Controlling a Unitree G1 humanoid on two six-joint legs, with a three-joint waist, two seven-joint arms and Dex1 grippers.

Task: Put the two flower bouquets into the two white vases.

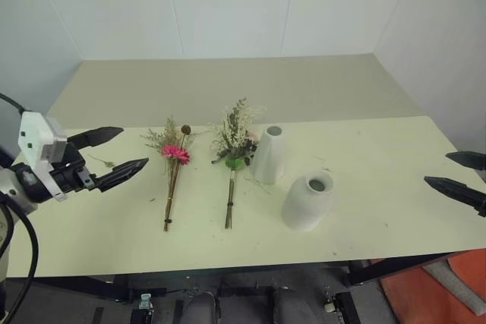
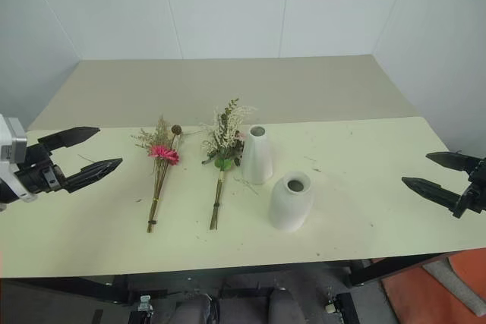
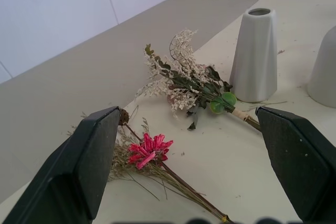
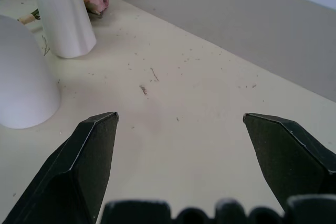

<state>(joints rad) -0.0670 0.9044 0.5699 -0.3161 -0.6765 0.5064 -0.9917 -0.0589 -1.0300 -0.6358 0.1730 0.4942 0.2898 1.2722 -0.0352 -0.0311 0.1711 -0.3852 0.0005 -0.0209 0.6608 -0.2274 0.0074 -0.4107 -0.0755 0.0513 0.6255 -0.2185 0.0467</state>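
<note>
Bouquets: daisy bunch (image 1: 174,166) and rose bunch (image 1: 234,149) flat on table (image 1: 380,187), roses partly hidden behind cone vase (image 1: 269,154); egg vase (image 1: 307,201) nearby. Left gripper (image 1: 121,152), right gripper (image 2: 431,174) wide, empty; right cut off at frame edge.

Pale yellow-green table (image 1: 395,187) w/ small dry plant bits (image 4: 148,81), white walls (image 1: 228,5).

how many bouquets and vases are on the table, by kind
bouquets: 2, the slim bouquet and the full bouquet
vases: 2, the cone vase and the round vase
total: 4
</note>
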